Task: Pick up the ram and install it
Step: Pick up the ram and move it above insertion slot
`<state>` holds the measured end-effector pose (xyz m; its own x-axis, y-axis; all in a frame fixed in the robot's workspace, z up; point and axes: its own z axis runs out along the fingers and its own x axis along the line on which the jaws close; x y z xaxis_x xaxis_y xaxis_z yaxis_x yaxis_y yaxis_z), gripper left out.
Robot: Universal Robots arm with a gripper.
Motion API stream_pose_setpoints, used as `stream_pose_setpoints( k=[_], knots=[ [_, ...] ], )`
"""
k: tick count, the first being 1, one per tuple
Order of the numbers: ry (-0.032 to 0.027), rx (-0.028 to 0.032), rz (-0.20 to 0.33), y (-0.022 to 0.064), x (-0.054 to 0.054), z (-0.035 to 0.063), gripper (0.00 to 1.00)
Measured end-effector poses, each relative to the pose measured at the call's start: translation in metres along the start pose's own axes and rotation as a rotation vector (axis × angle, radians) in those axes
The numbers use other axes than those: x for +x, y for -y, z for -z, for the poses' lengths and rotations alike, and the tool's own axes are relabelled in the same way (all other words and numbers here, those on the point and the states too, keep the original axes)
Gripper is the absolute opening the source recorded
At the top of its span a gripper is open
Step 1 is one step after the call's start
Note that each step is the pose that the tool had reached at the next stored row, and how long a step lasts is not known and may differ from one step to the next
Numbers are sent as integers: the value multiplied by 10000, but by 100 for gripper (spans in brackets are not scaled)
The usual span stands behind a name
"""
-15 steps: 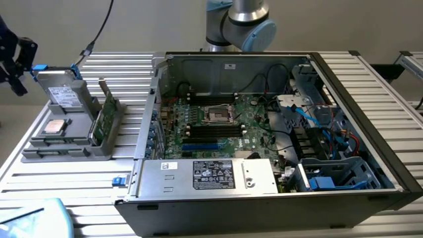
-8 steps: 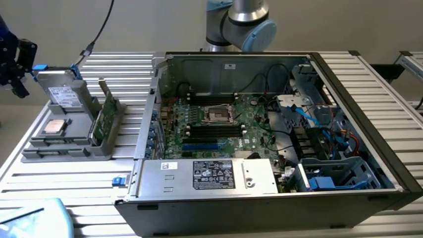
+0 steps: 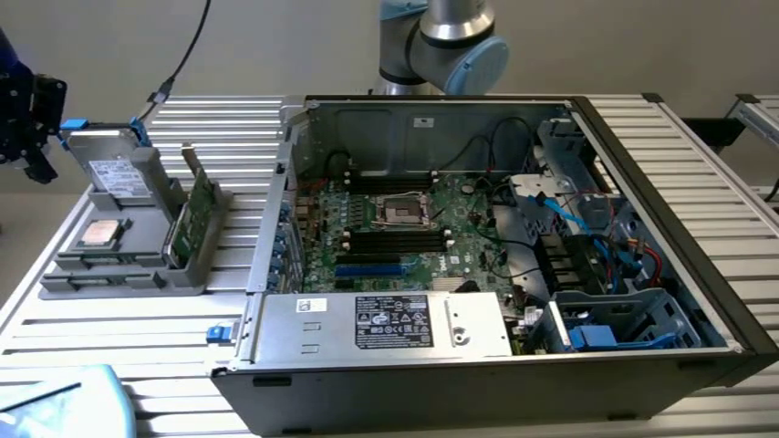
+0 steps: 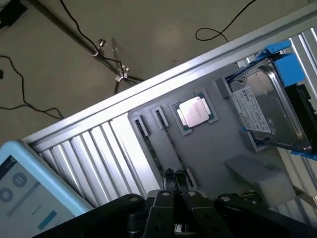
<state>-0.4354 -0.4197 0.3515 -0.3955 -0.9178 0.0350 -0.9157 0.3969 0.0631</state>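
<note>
Well, the tool (image 4: 176, 194) is shut tight, and nothing shows between its two black fingers (image 4: 163, 206). It hangs over the gray tray (image 4: 213, 148) that sits on the ribbed metal bench (image 4: 99, 144). The tool is well away from two long, thin grooves in the tray. The ram (image 4: 151, 148) looks like the dark, skinny strip standing on its edge in the groove farther from the silver chip (image 4: 194, 111). It is seen edge-on, so it is hard to be sure. The tool is well above the ram and is not holding it. Past the chip, a hard drive (image 4: 267, 106) with blue sides sits at the other end of the tray. In the exterior view, the tray lies on the exterior view's left. The big open computer case (image 3: 487, 365) stands just beside it, with its motherboard (image 3: 414, 219) lying flat inside. A green board (image 3: 201, 224) stands upright on the side of the tray nearest the case.
</note>
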Motion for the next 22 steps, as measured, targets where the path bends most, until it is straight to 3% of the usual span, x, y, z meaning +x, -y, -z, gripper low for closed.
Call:
stream_pose_setpoints(
  k=[19,22],
  knots=[
    [-91,411,3450,5,-3,-82,11],
    [-85,427,3796,6,-4,-85,11]
  ],
)
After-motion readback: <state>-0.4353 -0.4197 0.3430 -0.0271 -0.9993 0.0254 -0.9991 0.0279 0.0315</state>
